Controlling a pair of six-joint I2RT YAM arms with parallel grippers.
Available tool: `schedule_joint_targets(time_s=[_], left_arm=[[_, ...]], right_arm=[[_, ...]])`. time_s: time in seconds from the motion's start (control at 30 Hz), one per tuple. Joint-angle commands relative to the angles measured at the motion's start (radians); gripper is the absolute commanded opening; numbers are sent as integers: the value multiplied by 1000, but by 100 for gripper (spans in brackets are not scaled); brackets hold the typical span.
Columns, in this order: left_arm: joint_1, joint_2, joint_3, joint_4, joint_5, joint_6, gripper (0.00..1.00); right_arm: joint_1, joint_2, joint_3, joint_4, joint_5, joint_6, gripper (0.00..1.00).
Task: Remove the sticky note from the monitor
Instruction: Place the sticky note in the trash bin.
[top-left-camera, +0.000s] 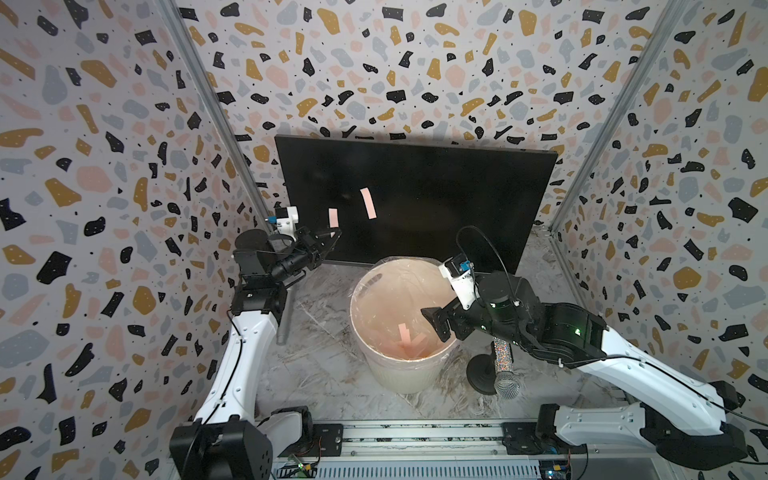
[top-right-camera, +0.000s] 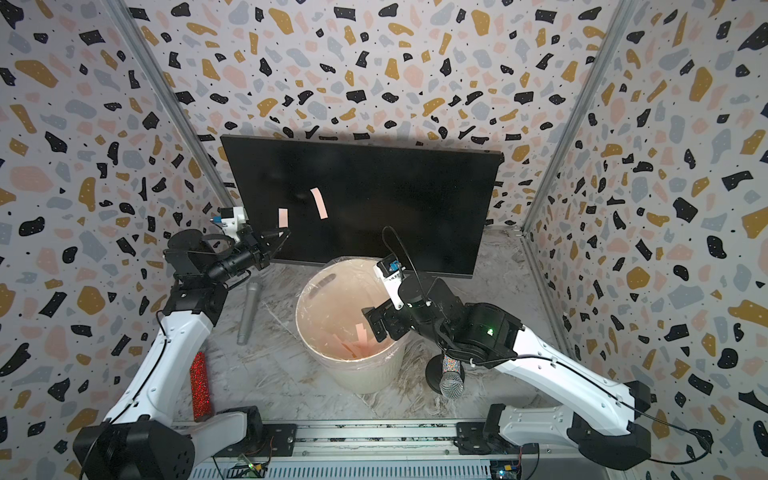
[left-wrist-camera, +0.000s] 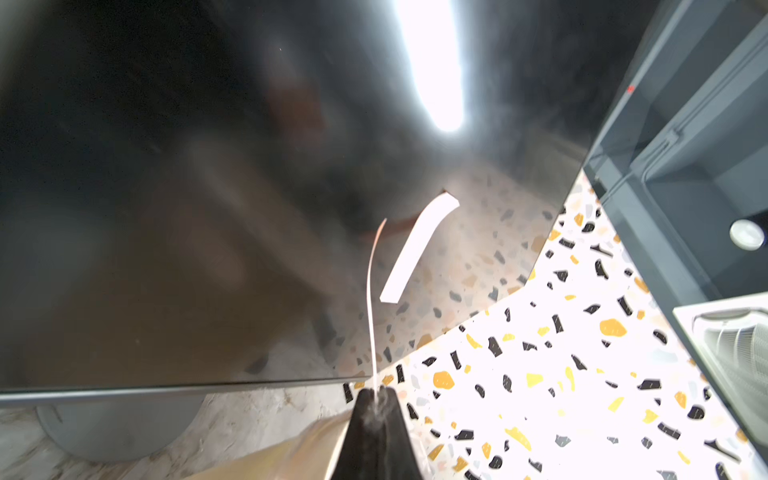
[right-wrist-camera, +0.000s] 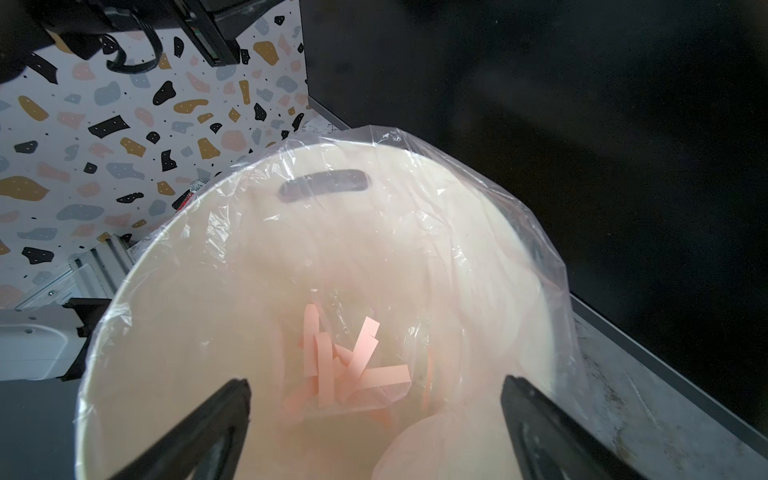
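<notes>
Black jaws of the left gripper (left-wrist-camera: 376, 400) are pressed fully together, w/ the lower end of a pink sticky note (top-left-camera: 333, 217) pinched between them; nothing else is held. In the wrist view the note is seen edge-on, rising from the tips in a slight curve toward the glass. Its upper end lies at or v. near the monitor (top-left-camera: 436, 187); whether the adhesive is free can't be told. The gripper is placed near the screen's lower corner on the robot's left.

Judged step: peel off, then carry to bin. A firm pinch is needed, as the paper is thin & only a short end is caught. The pull is best made away from the glass and along the strip's length, at a shallow angle, not jerked sideways, so the note is neither torn nor slipped out. The monitor shouldn't be pushed: it is borne on a round foot (left-wrist-camera: 116, 432) & could prob. rock.

A second strip (top-left-camera: 368, 203) is stuck flat further in on the screen, apart from the held one; it should be cleared, not brushed, on the way out.

A white bin (top-left-camera: 399, 376) w/ clear liner is set in front of the monitor, pink strips (right-wrist-camera: 332, 365) lying at its bottom. The right gripper (right-wrist-camera: 376, 381) is hung over it, jaws spread wide, empty; it should be avoided on approach to the rim.
</notes>
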Motion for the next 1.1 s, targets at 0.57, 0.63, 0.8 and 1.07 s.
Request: schedule_joint_targets(time_s=[0.57,0.63,0.8,1.07], left_arm=[[-286,-240,35,-493,39,346,0],[-313,-246,39,-527,34,364,0],[-392,-245,57,-604,8,407,0],[-516,-211,125,-860,-90,555,0]], right_arm=[[0,-83,-43,11,140,26,100],[1,-92,-48,11,155,29,100],[1,-106,-50,11,176,33,100],[1,-124,-58,11,192,37,100]])
